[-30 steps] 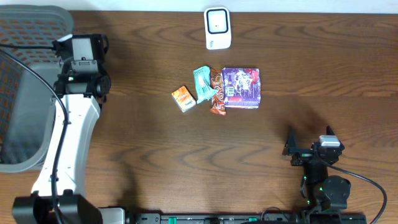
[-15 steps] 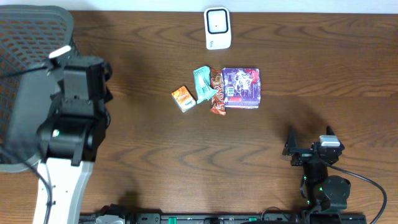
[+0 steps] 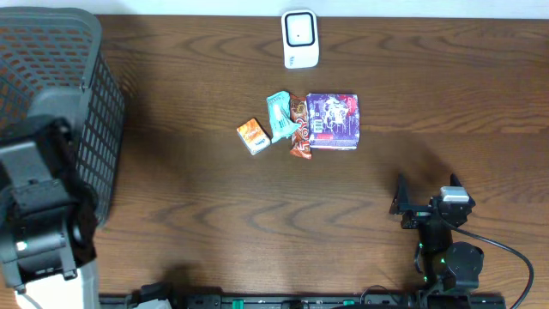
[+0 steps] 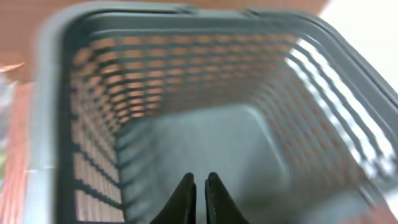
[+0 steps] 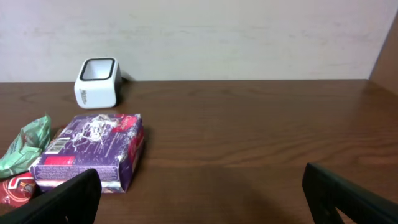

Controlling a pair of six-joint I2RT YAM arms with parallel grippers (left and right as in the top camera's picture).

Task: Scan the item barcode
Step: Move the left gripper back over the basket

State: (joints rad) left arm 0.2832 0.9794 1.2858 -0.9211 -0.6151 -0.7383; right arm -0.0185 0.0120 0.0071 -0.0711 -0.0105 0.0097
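Four items lie grouped mid-table: a purple box with a barcode label, a brown-red packet, a teal packet and a small orange box. The white scanner stands at the far edge. My left arm rises at the near left and hides its own gripper from above. In the left wrist view the left gripper is shut on nothing, pointing into the grey basket. My right gripper rests open at the near right, well short of the purple box and the scanner.
The grey mesh basket fills the left side of the table, next to my left arm. A pale wall runs behind the table's far edge. Bare wood lies between the right gripper and the items.
My left arm has swung from the far left beside the basket back to the near-left corner, rising toward the camera. The right arm and the items have not moved.
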